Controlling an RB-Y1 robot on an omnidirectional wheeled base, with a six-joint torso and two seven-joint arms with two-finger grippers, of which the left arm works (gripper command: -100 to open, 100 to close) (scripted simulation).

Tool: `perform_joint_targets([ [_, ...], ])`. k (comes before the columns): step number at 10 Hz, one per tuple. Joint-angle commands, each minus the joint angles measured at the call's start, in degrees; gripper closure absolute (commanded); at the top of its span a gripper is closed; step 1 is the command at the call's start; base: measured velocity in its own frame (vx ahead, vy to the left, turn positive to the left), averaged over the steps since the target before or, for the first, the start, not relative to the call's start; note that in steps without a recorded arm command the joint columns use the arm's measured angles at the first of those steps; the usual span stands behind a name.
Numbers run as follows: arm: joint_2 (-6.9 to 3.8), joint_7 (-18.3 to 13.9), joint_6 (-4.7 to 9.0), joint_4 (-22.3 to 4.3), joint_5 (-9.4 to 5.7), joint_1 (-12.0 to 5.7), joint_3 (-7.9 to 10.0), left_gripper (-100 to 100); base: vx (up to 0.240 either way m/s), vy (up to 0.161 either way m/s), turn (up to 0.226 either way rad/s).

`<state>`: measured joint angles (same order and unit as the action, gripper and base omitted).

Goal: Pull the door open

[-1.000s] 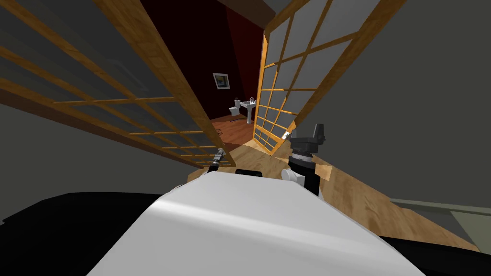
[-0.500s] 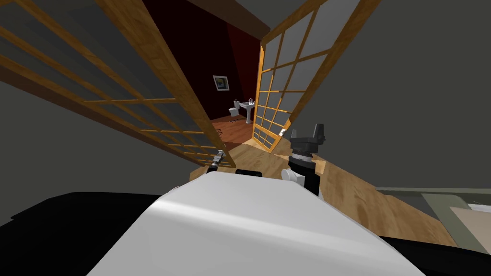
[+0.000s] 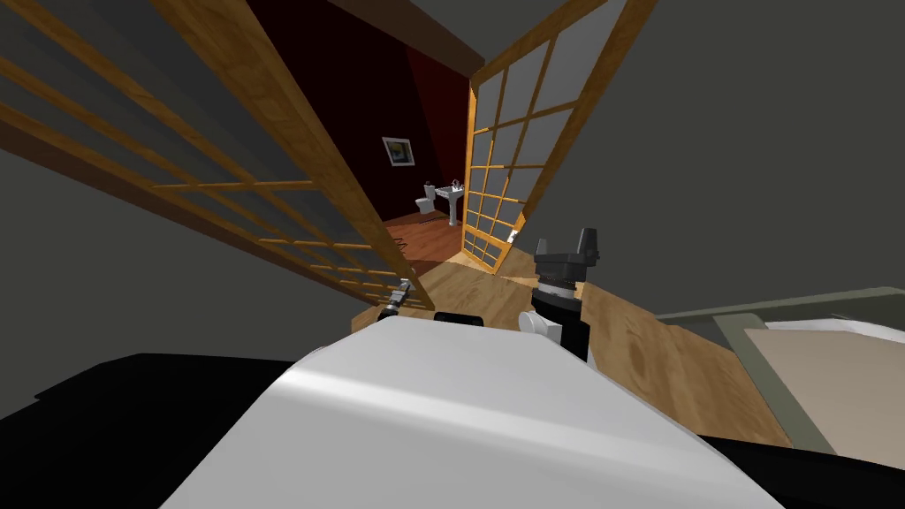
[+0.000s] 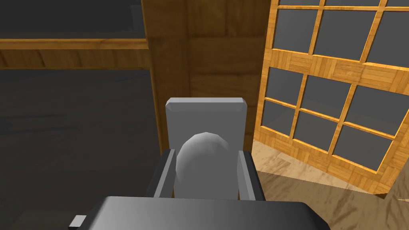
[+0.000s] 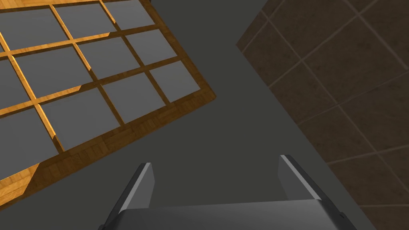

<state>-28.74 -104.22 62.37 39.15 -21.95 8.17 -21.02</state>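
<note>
Left gripper (image 4: 205, 153) was clamped on the grey knob (image 4: 203, 161), a finger (image 4: 164, 175) pressed against each side, low in the middle of the left wrist frame. Good grip, by the look of it: the knob sat deep between the jaws, right up against the gripper's body. I judged that was what a pull needed, since a shallow pinch on a rounded thing would slip off.

Behind the knob stood its grey backplate (image 4: 205, 114), fixed to the wooden edge post of the door (image 4: 175, 60). In the head view that door ran as a lattice of wood bars and grey panes from the upper left down towards the centre. The gripper met it where it ended, just left of centre.

A gap lay open between it and the second lattice leaf (image 3: 490, 177) at upper centre-right. Through the gap I could see a picture (image 3: 399, 150), a toilet (image 3: 429, 201) and a basin (image 3: 455, 196) against a dark red wall. So the door was partly open, I reckoned, with the pull under way.

Right gripper (image 3: 566, 243) was raised right of centre, fingers apart, holding nothing, parked clear of the swing, I'd say.

Next call: draw the left hand back along the door's arc, not straight, or the knob could twist out.
</note>
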Motion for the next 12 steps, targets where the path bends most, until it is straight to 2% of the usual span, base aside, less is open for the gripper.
perform_joint_targets([
  [1,-0.62,-0.94,1.65,-0.18,0.43,0.70,-0.83,100,-0.191,0.081,-0.132],
  [3,-1.30,-1.80,3.14,-0.56,0.80,1.25,-1.53,100,-0.200,0.079,-0.110],
  [4,-1.09,-1.33,2.21,0.05,0.67,1.30,-1.31,100,-0.092,0.035,-0.031],
  [5,-1.34,-1.93,3.67,-0.90,0.89,1.71,-1.86,100,-0.143,0.055,-0.137],
  [6,-1.43,-2.06,4.03,-1.11,0.92,1.79,-1.96,100,-0.187,0.053,-0.182],
  [12,-2.68,-3.95,9.12,-4.14,1.33,2.83,-3.31,100,-0.201,0.072,-0.164],
])
